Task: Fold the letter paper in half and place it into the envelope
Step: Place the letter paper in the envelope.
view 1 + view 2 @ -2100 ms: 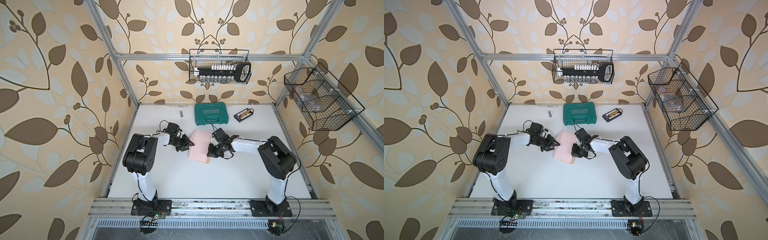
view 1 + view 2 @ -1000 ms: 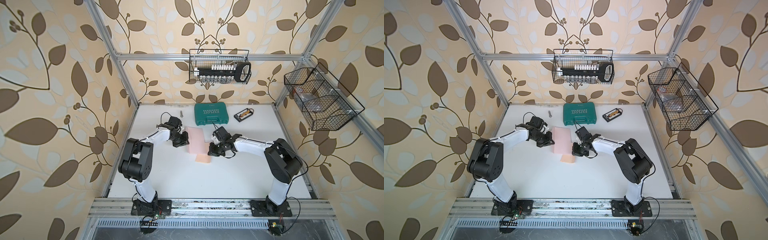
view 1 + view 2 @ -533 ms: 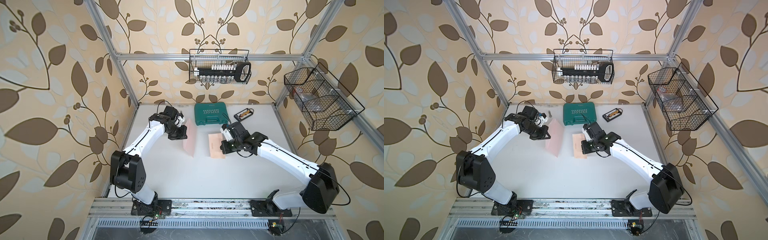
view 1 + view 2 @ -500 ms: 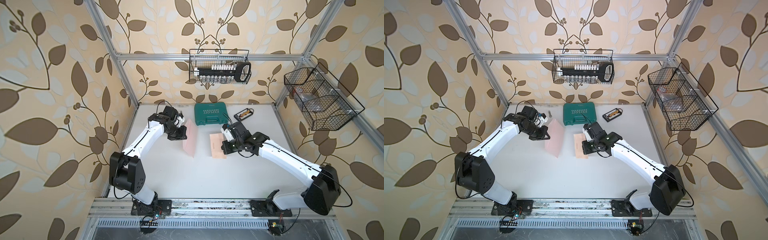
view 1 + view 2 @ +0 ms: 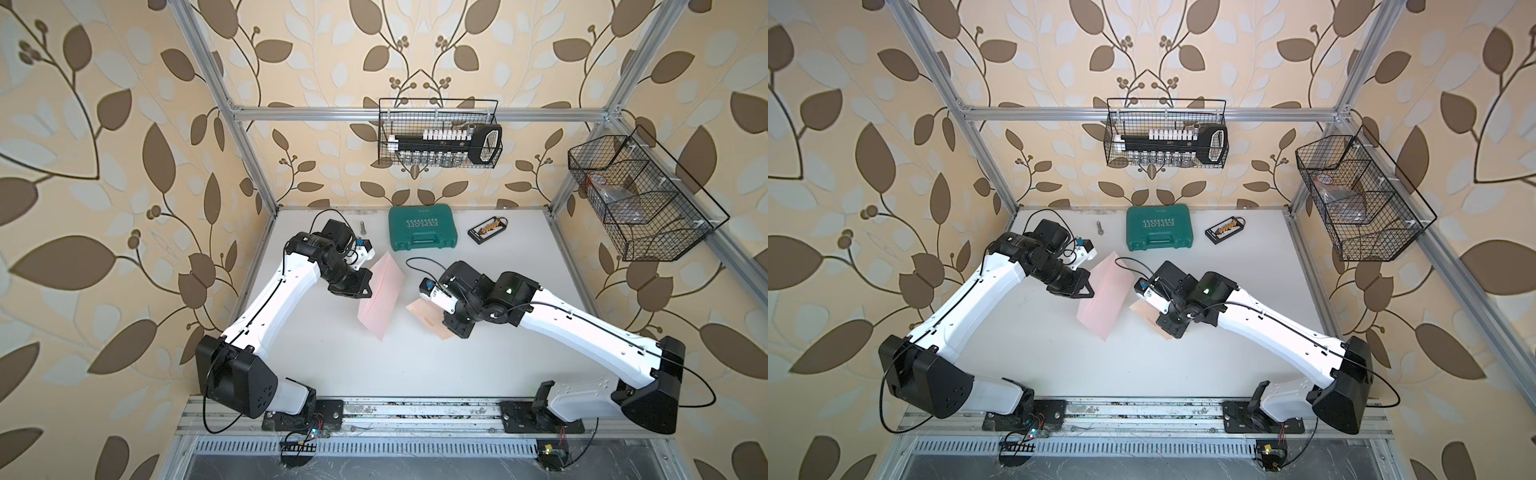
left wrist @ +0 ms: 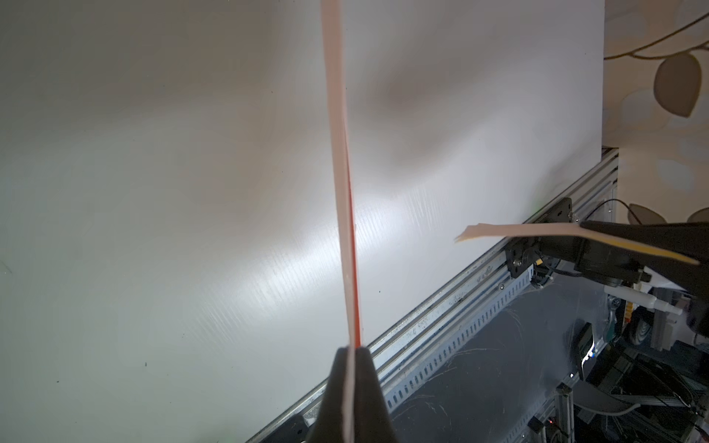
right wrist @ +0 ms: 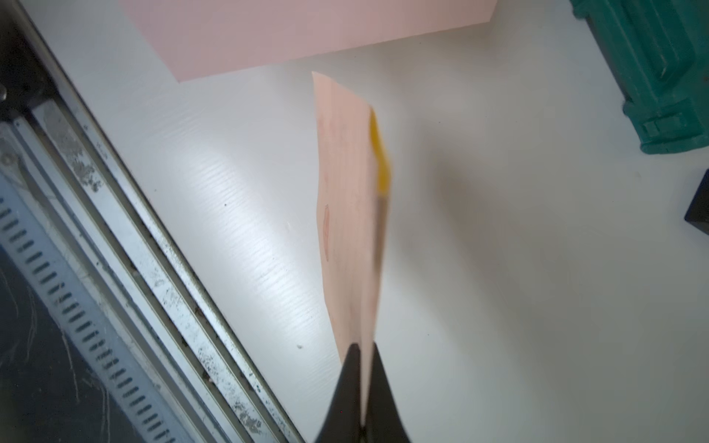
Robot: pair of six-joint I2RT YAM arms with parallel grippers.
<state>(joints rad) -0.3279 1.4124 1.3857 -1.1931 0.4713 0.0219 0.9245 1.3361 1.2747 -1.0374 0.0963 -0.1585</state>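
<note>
Pinching the light pink rectangular paper envelope (image 5: 382, 297) in the left fingers (image 6: 339, 372), the folded cream-yellow paper sheet (image 5: 424, 316) in the right fingers (image 7: 351, 379). Holding them apart, unlike a second ago.

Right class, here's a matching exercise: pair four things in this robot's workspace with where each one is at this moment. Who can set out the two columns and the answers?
Things:
1. envelope
2. letter paper
3. green case
4. wire basket

Places:
a. lying on the table
b. pinched in the left gripper
c. hanging on the wall
d. pinched in the right gripper

Pairs: 1-b, 2-d, 3-a, 4-c.
</note>
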